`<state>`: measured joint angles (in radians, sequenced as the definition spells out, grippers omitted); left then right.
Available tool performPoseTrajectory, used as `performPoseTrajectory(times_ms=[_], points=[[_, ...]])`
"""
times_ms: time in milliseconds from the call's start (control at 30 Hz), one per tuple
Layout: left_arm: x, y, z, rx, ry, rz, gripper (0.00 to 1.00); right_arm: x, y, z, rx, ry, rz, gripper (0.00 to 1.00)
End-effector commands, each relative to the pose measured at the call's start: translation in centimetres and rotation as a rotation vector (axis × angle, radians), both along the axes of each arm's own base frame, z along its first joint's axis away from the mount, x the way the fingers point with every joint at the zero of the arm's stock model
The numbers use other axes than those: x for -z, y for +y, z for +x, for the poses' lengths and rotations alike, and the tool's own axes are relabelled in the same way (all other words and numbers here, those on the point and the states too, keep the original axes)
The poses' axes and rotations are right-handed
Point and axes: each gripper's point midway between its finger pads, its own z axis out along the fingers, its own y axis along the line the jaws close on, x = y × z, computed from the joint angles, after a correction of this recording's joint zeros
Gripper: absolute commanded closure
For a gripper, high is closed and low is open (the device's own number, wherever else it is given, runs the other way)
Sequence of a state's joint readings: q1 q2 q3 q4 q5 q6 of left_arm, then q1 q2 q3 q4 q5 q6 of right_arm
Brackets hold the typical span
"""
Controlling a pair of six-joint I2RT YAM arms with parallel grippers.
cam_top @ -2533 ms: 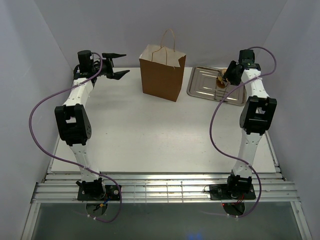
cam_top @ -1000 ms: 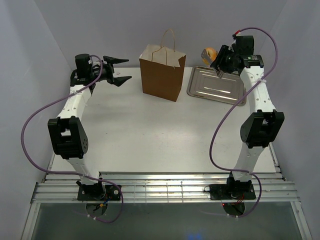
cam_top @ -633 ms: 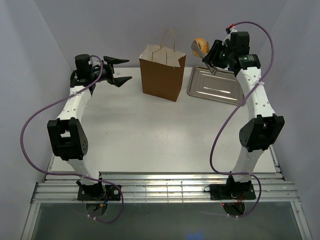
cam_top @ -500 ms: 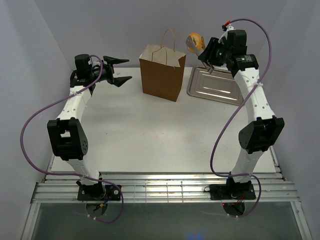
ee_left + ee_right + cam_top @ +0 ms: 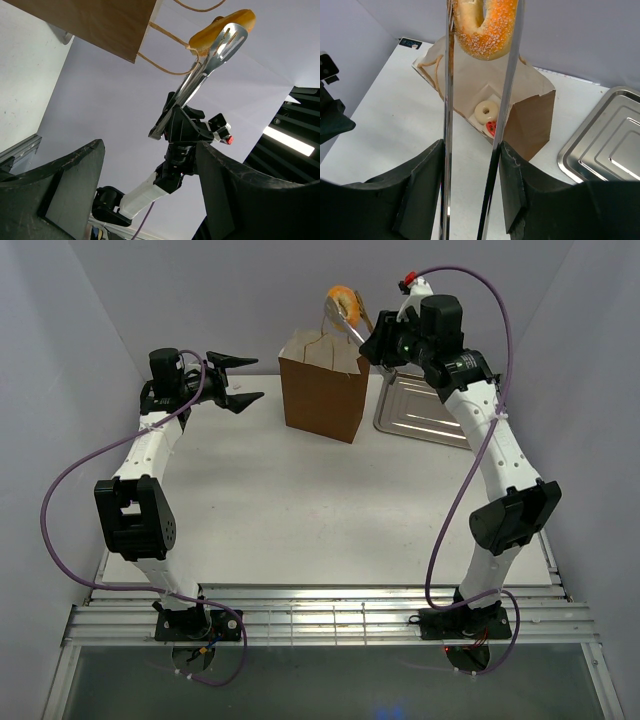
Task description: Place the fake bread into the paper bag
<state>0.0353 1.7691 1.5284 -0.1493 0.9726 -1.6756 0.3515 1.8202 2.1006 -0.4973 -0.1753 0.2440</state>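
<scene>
The brown paper bag (image 5: 323,390) stands upright at the back of the table. My right gripper (image 5: 385,345) is shut on long metal tongs (image 5: 362,332). The tongs pinch the orange ring donut (image 5: 343,302) above the bag's open top. In the right wrist view the donut (image 5: 485,27) hangs between the tong arms (image 5: 507,100) over the bag (image 5: 535,125). A pale speckled round (image 5: 486,110) and a red-topped tart (image 5: 491,128) lie inside. The oblong bun is out of view. My left gripper (image 5: 240,380) is open and empty, left of the bag.
A flat silver tray (image 5: 420,415) lies right of the bag, under my right arm; it also shows in the right wrist view (image 5: 605,145). The bag's loop handles (image 5: 165,30) stick up beside the donut. Grey walls close in at the back and sides.
My right arm lifted the donut in the tongs off the tray and swung it left and up over the bag. The left arm has held still over the last second.
</scene>
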Motion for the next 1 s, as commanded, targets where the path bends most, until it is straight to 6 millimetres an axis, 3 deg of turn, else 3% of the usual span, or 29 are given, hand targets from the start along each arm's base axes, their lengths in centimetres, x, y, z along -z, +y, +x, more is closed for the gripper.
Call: performPoseTrajectory(times_ms=[0, 967], points=[[-2.9, -0.3, -1.3, 0.018, -0.081, -0.001, 0.16, -6.5, -0.2, -1.3, 0.001, -0.202, -0.006, 0.69], [-2.7, -0.5, -1.5, 0.019, -0.075, -0.002, 0.16, -4.4, 2.2, -1.7, -0.057, -0.169, -0.042, 0.46]])
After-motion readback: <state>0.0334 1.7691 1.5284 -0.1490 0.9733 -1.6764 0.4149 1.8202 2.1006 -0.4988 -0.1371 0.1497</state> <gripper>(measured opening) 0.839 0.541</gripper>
